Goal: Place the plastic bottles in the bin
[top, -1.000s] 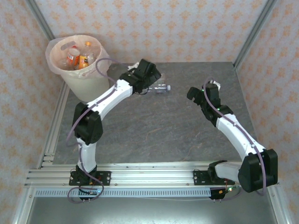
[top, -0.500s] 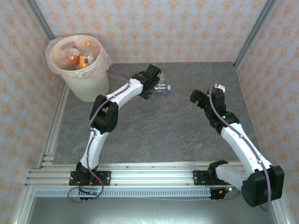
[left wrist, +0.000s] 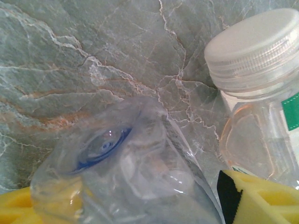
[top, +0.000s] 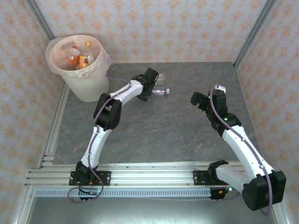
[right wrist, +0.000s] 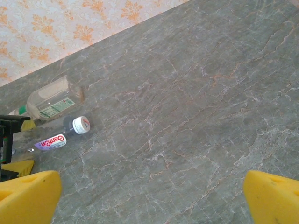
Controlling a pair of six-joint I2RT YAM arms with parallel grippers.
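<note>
Straddled the purple-labelled bottle, lying on the table in the upper middle of the overhead frame, with the left gripper, with jaws apart and wider than its body, likely so as to close across the narrow width without nudging the white-capped bottle just beside. Held the right gripper off at right of centre with jaws wide apart and empty, probably to leave room. Found the bin at upper left with several bottles already inside.
</note>
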